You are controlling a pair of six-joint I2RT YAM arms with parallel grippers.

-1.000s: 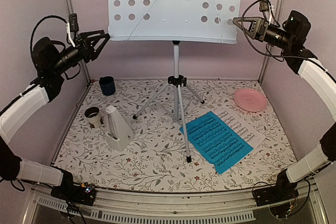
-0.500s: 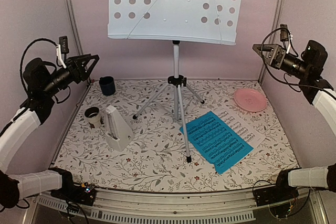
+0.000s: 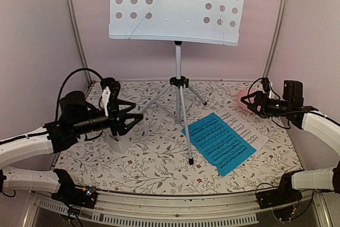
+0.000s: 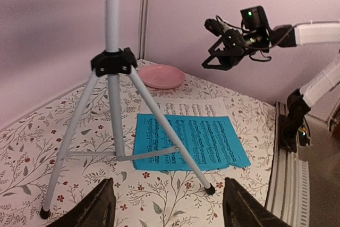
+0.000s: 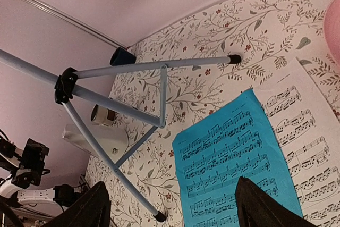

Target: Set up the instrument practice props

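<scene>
**Both arms drop from the stand's desk to the tabletop**

A second ago both arms were high, flanking the perforated desk of the music stand (image 3: 175,6); now both are low over the floral tabletop (image 3: 159,168). The left gripper (image 3: 137,118) hangs at 8 o'clock from the tripod hub, right over the white metronome (image 3: 119,143); the right gripper (image 3: 247,103) sits at 3 o'clock, near the white music sheet (image 3: 249,128) and in front of the pink plate (image 4: 161,75). Both grippers have their fingers apart and hold nothing. I judge that work on the stand's desk is finished and the pickups come next; nothing is on the desk yet. The blue music sheet (image 3: 219,142) lies flat at 5 o'clock from the hub, overlapping the white one.

The overhead view hides most of the metronome behind the left arm; the right wrist view shows it upright beyond the tripod legs, with the dark blue cup (image 5: 122,56) further back. The left wrist view shows the whole plate, which the overhead view almost covers, and the open gap between its own fingertips.
</scene>
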